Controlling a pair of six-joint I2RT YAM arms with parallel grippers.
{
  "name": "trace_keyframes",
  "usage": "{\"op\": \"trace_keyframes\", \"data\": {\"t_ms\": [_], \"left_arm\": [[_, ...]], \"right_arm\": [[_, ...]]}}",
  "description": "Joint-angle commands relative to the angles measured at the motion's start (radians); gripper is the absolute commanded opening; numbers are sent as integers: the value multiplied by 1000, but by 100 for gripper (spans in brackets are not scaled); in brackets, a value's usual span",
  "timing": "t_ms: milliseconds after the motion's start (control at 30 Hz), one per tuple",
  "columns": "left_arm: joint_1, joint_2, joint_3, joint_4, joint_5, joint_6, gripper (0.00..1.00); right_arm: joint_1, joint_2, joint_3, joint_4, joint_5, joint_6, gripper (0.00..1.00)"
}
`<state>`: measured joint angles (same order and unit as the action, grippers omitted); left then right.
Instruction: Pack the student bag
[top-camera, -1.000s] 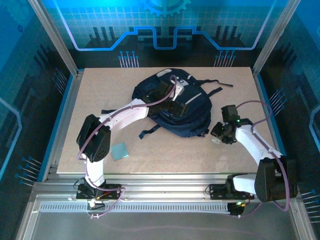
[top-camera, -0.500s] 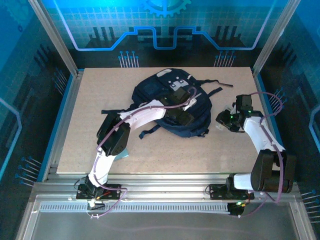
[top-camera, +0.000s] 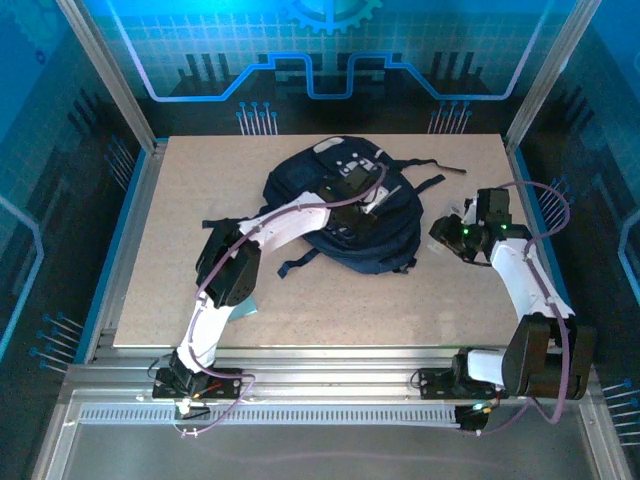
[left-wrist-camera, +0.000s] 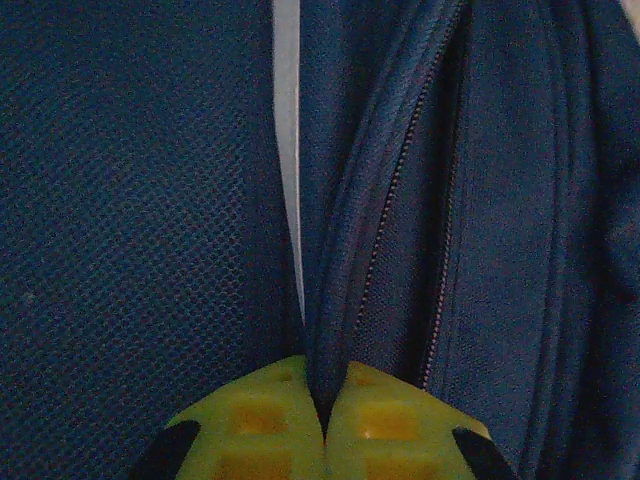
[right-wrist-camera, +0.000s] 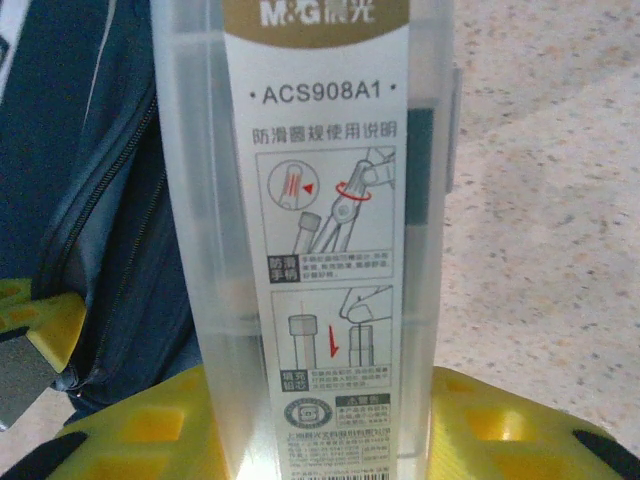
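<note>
The student bag (top-camera: 330, 205), a large dark navy backpack with black straps, lies mid-table toward the back. My left gripper (top-camera: 372, 203) rests on top of it, shut on a fold of navy fabric (left-wrist-camera: 325, 330) beside the zipper (left-wrist-camera: 400, 190). My right gripper (top-camera: 450, 232) hovers just right of the bag, shut on a clear plastic compass box (right-wrist-camera: 320, 250) with a printed label. That box (top-camera: 447, 222) shows as a small pale shape at the fingers. The bag's side and zipper (right-wrist-camera: 90, 220) lie just left of the box.
A small teal card (top-camera: 243, 305) lies on the table by the left arm's elbow. Black straps (top-camera: 440, 170) trail from the bag toward the back right. Bare tabletop (top-camera: 400, 310) spreads in front of the bag.
The left arm has reached farther over the bag and now pinches its fabric. The right gripper has carried the clear box away from the front and up beside the bag's right side.
</note>
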<state>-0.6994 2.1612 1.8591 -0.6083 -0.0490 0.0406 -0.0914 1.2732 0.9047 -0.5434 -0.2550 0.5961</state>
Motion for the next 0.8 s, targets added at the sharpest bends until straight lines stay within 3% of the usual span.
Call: {"op": "trace_keyframes", "data": {"t_ms": [0,300,600,767], "left_arm": [[54,-101,-1,-4,128,-85,0],[130,-175,-49,108,281,-217,0],[141,-224,-96,160,278,-247,0],[146,-254,-175,243,284,-280,0]], "right_arm": [[38,-3,13,61,-57,51,38],[176,149,97,216,-122,199,38],[328,383,252,347,-168,397,39],[386,510,272,535,-248,566,40]]}}
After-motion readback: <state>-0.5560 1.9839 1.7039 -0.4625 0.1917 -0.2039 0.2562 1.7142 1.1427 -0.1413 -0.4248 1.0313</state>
